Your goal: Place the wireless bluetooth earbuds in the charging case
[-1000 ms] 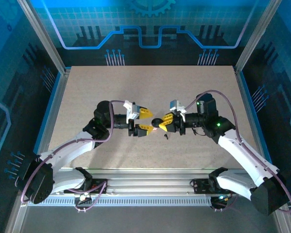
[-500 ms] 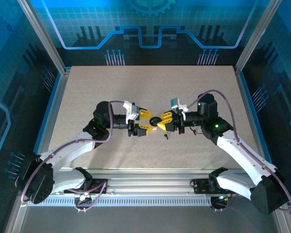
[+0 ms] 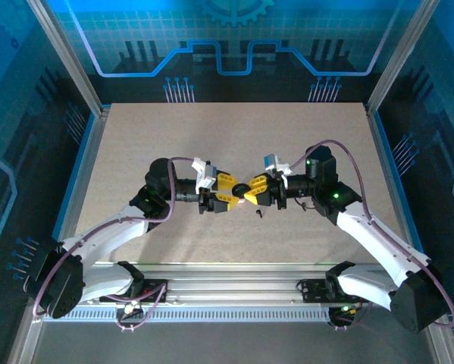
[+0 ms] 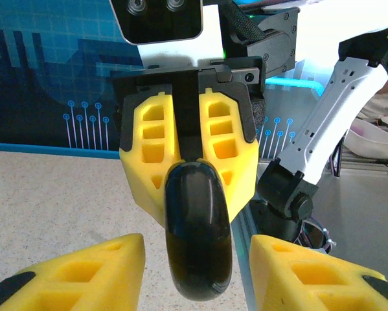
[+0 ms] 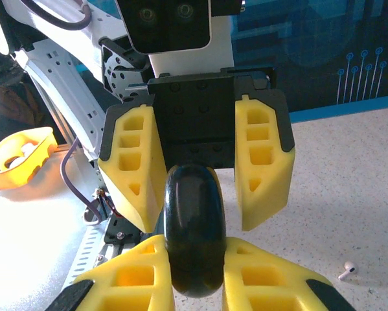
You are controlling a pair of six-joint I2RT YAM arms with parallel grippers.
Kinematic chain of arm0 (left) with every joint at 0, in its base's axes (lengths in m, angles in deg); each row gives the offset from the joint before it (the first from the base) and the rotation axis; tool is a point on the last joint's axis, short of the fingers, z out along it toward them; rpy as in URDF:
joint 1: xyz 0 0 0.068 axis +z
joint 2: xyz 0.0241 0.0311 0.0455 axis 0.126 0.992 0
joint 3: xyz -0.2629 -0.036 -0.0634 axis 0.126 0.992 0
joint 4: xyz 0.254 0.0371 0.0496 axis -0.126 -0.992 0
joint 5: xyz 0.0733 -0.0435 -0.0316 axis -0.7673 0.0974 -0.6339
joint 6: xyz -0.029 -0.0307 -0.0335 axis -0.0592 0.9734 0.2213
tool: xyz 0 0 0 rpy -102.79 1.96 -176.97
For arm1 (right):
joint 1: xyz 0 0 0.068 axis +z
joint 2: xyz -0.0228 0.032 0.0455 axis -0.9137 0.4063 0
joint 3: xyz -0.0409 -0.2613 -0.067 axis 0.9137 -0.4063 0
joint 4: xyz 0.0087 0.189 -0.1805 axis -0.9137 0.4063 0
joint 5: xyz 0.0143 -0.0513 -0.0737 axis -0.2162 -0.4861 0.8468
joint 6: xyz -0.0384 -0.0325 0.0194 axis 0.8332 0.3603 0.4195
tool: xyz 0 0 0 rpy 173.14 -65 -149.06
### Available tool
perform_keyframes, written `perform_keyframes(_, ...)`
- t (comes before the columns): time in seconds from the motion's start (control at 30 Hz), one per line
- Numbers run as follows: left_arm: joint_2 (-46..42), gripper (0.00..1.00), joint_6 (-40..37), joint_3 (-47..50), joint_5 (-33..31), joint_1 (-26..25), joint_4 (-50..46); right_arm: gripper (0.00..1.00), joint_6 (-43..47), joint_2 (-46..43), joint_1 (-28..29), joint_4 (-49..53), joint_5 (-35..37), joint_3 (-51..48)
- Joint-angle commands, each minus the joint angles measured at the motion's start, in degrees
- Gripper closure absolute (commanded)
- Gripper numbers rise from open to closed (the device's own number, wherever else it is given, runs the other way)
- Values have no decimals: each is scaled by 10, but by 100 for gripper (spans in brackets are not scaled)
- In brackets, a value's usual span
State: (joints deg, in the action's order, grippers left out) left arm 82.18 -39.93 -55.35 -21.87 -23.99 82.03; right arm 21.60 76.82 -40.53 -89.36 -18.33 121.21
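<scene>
**A:** Wireless bluetooth earbuds (image 5: 346, 269), seated yet?

**B:** Not by the look of it. Counted one, lying loose on the bare tabletop (image 5: 375, 162) near its middle, close beside the right claw (image 5: 194, 249). Nowhere near a socket of any charging case.

**A:** And gripped in that claw?

**B:** A glossy black disc (image 5: 194, 194), pinched on edge between the yellow fingers and lifted clear of the tabletop. Cannot tell whether part of the job or merely in the way.

**A:** Left claw (image 4: 197, 249)?

**B:** Facing the right one nose to nose. Partly spread, straddling the free half of the same disc with a gap on either side. Gripping nothing.

**A:** So, how far along?

**B:** Early, judging from this. Picked up no earbud, put none away. Left to do: settle the disc between the two claws, free one of them, fetch the loose earbud, lower it stem-first into its socket, then repeat for its twin. Fiddly work, probably, given so small and rounded a piece against such broad fingers.
</scene>
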Motion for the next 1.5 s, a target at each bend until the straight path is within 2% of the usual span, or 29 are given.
perform_keyframes(0.0, 0, 56, -4, 0, 21, 2, 10, 82, 8, 0, 5, -3, -18, 20)
perform_keyframes(0.47, 2, 62, -5, -5, 25, 2, 2, 82, 14, 16, 7, 6, -27, 30)
perform_keyframes(0.83, 0, 81, -6, -7, 21, 1, -1, 81, 14, 17, 11, 8, -24, 31)
perform_keyframes(0.87, -2, 82, -7, -7, 20, 2, -2, 79, 13, 17, 12, 9, -23, 31)
perform_keyframes(0.9, -4, 83, -9, -8, 16, 1, -7, 72, 17, 16, 12, 15, -17, 30)
perform_keyframes(0.93, -6, 84, -15, -8, 10, 2, -15, 60, 25, 14, 12, 32, -8, 45)
perform_keyframes(1.03, -15, 84, -42, -11, 1, 1, -51, 46, 44, 5, 12, 63, 30, 57)
perform_keyframes(1.13, -18, 84, -57, -12, -1, 1, -67, 44, 41, 14, 13, 54, 27, 63)
perform_keyframes(1.47, -22, 84, -64, -15, 0, 1, -76, 44, 78, 70, 21, 112, 4, 126)
